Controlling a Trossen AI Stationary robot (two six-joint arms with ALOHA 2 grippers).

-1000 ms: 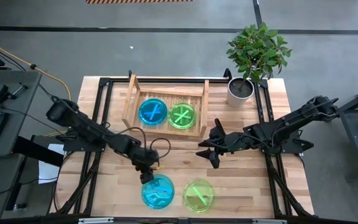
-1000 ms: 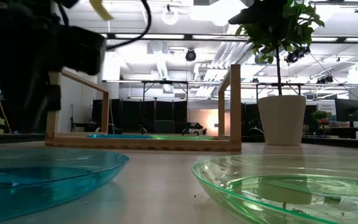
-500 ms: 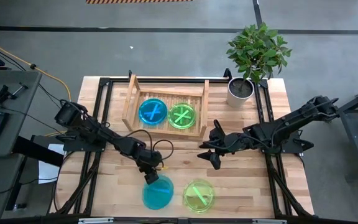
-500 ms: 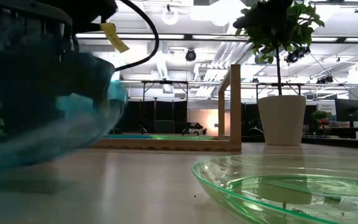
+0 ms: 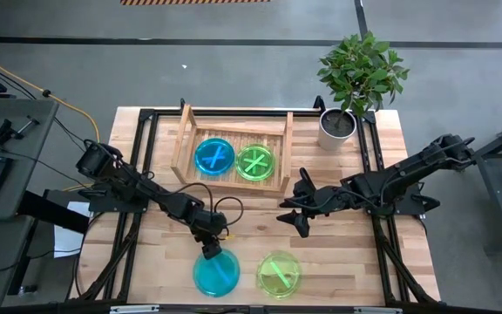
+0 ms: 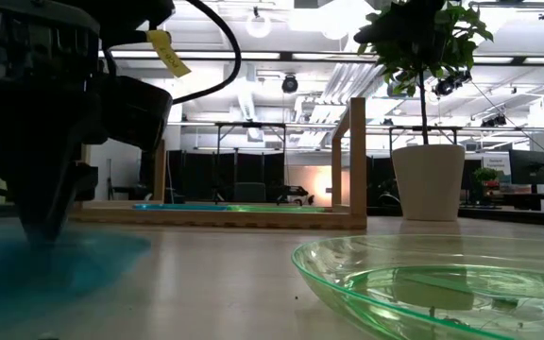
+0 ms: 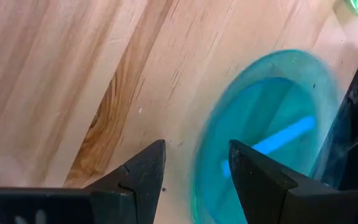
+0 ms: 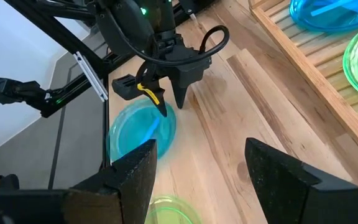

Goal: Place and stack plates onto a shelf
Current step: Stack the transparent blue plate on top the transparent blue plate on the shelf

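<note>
A cyan plate [image 5: 216,274] lies near the table's near edge, blurred in the left wrist view [image 7: 278,134] and the low view [image 6: 55,269]. My left gripper [image 5: 209,250] points down at its far rim, open, with the rim between the fingers [image 7: 194,168]. A green plate [image 5: 279,273] lies flat to its right. The wooden shelf [image 5: 181,139] holds a cyan plate [image 5: 214,157] and a green plate [image 5: 255,162] on its slats. My right gripper [image 5: 290,215] hovers open at mid-table, touching nothing. My left gripper comes from above at the cyan plate's far rim [image 7: 207,155], one finger over the plate's inside and the other outside it. The plate is blurred, and I cannot tell whether either finger touches it.
A potted plant [image 5: 336,126] stands at the table's far right corner beside the shelf. Bare tabletop lies between the shelf and the two near plates. Black frame rails run along the table's left and right sides.
The cyan plate lay flat a second ago, was tipped up by my left gripper half a second ago, and is now down again, still blurred, shifted slightly toward the near-left. My left gripper moved a little toward the near edge. My right arm kept still.
</note>
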